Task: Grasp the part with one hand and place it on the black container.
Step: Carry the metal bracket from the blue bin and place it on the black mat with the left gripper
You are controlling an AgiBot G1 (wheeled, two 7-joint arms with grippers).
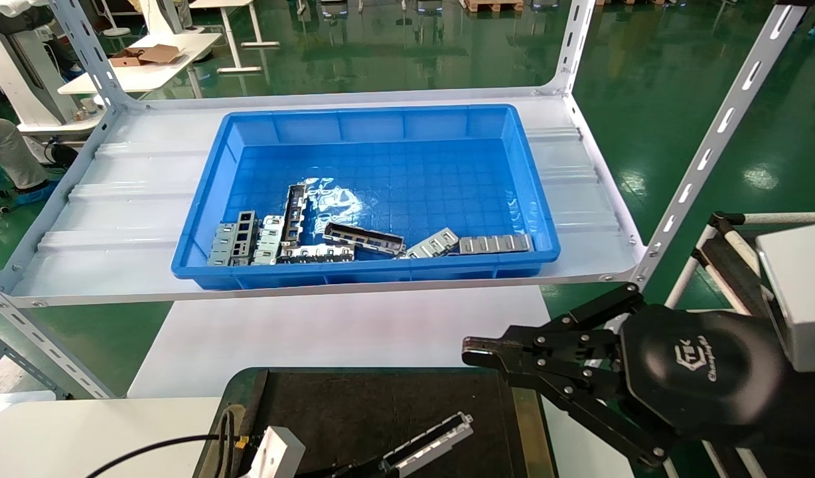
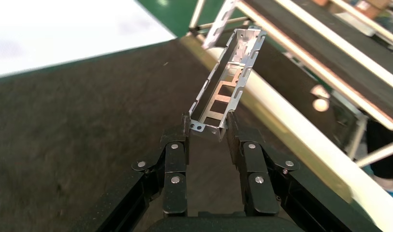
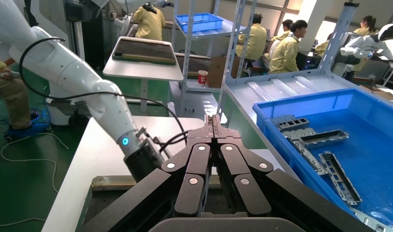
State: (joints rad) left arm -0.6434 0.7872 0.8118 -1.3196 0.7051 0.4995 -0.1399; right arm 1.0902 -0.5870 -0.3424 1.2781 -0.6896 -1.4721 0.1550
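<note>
While the left gripper (image 2: 207, 129) pinches one end of the part (image 2: 226, 84) above the black container (image 1: 381, 405), placing is in hand. Next: lower, level the bar, spread jaws. Right gripper (image 1: 477, 352) idle beside the container, jaws pressed together. More parts in the blue bin (image 1: 381, 133).

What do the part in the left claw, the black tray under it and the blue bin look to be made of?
Part: thin stamped sheet metal, bright silver, with punched slots and folded edges; held in the left claw.
Tray: its surface looks like matte dark felt or rubber, hard to tell which, with brass-coloured strips at the side.
Bin: moulded blue plastic, glossy, with a grid-ribbed floor.
</note>
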